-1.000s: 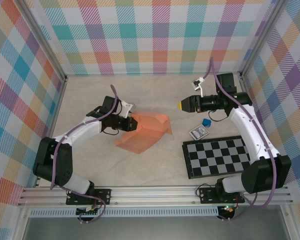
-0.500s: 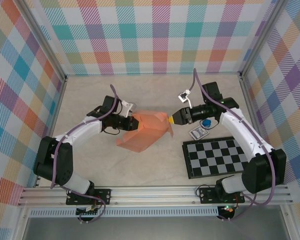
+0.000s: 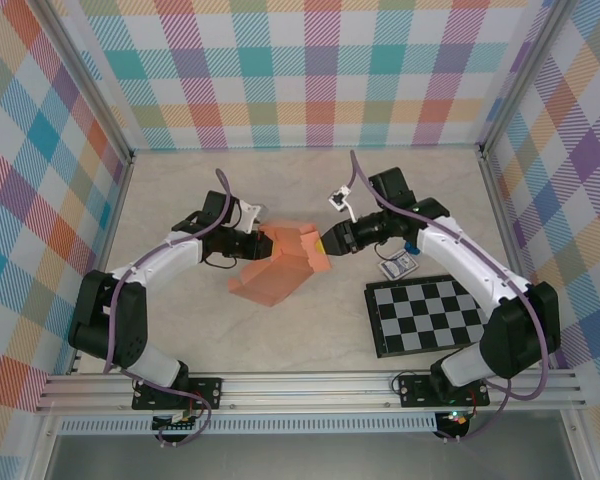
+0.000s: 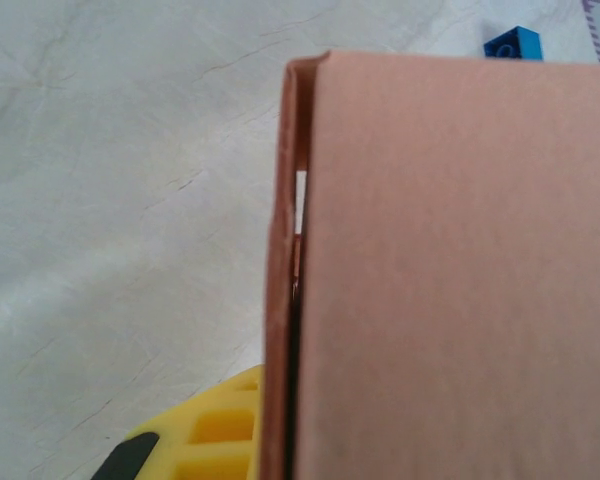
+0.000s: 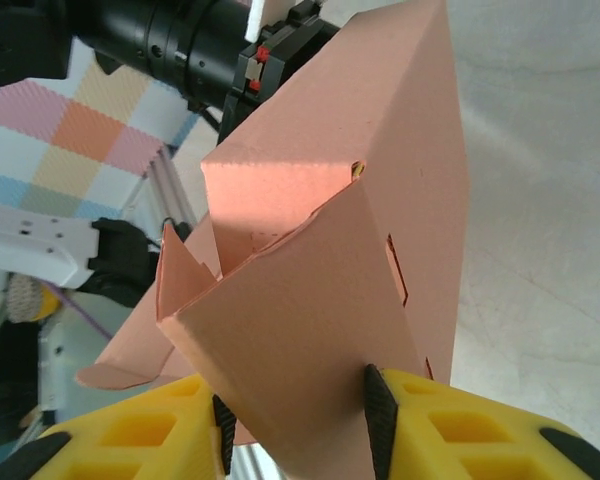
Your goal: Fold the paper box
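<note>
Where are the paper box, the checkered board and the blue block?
paper box point(image 3: 275, 275), top view, lower flat panel.
checkered board point(image 3: 430, 315), top view, centre squares.
blue block point(image 4: 510, 43), left wrist view, top face.

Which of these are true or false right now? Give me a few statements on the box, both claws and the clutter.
1. The salmon-orange paper box sits between the left claw and the right claw. True.
2. The box rests on the black-and-white checkered board. False: it is apart from the board, to its left.
3. Card lies between the right claw's yellow fingers. True.
4. The small blue block is inside the box. False: it lies on the table beyond it.
</note>
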`<state>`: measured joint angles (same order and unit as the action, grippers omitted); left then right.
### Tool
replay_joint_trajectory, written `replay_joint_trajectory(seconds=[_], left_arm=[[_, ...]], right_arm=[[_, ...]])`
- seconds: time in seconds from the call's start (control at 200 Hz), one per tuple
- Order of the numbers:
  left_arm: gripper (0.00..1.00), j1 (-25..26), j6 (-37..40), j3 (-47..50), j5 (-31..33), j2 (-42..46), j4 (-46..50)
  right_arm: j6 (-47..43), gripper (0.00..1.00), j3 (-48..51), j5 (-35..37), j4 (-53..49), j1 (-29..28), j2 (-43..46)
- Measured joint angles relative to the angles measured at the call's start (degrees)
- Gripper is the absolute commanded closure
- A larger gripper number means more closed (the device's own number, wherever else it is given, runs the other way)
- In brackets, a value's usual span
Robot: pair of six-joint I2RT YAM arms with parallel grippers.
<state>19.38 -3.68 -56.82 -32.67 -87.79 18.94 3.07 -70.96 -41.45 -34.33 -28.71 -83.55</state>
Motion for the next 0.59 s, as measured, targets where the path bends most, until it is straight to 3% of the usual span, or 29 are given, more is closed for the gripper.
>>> replay_joint_trajectory(seconds=[0.245,0.595], left_arm=[[1.0,-0.02,-3.41,0.48,3.65,-0.42,-1.11],[1.0,0.96,-8.79,0.87,7.02,-0.61,-4.35]], right_arm=[[3.61,0.56,3.02,19.52,6.71,-5.84,0.63],[10.95,0.54,6.69,39.45,13.05,-9.75,0.52]])
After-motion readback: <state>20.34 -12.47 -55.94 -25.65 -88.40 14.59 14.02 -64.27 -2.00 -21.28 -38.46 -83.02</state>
